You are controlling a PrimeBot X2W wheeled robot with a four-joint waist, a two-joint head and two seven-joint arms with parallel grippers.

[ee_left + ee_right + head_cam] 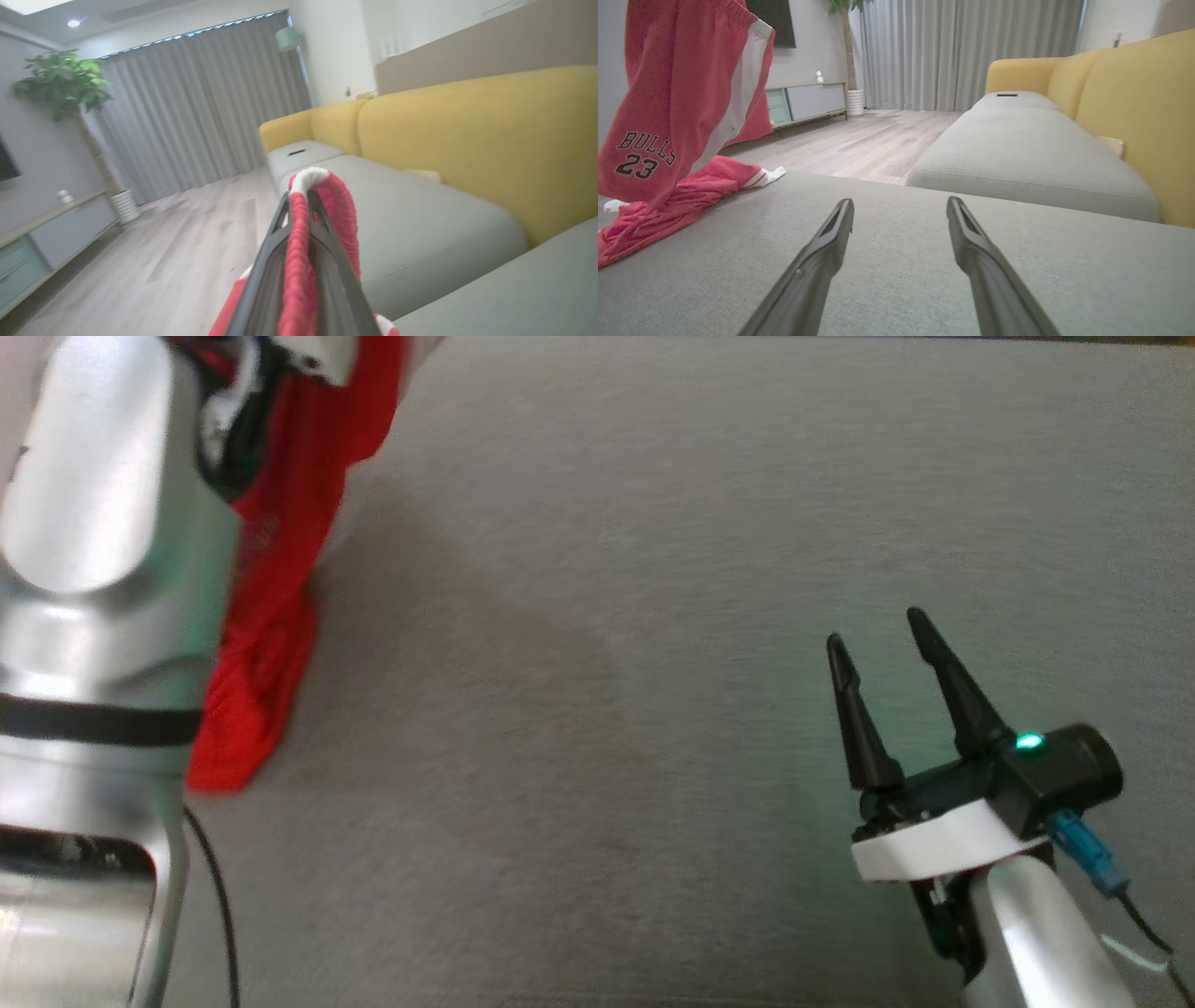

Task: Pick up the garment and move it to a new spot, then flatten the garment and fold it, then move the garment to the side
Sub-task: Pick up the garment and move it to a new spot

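Left gripper (299,200) is pinching the shorts (668,116) by what looks like the ribbed waistband (343,205), jaws nearly closed on it. The legs are hanging, hem trailing on the grey cushion (653,616). Right gripper (875,626) is hovering, jaws wide, empty. Light, floppy cloth, so it's going to sag and bunch; the waistband's free end is looking like the best second hold.

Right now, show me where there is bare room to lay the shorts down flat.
The grey cushion is bare from the shorts on the left across to the open right hand, and beyond that hand too. It is crowded at the left, where the shorts hang from the shut left hand with their lower end bunched on the cushion.
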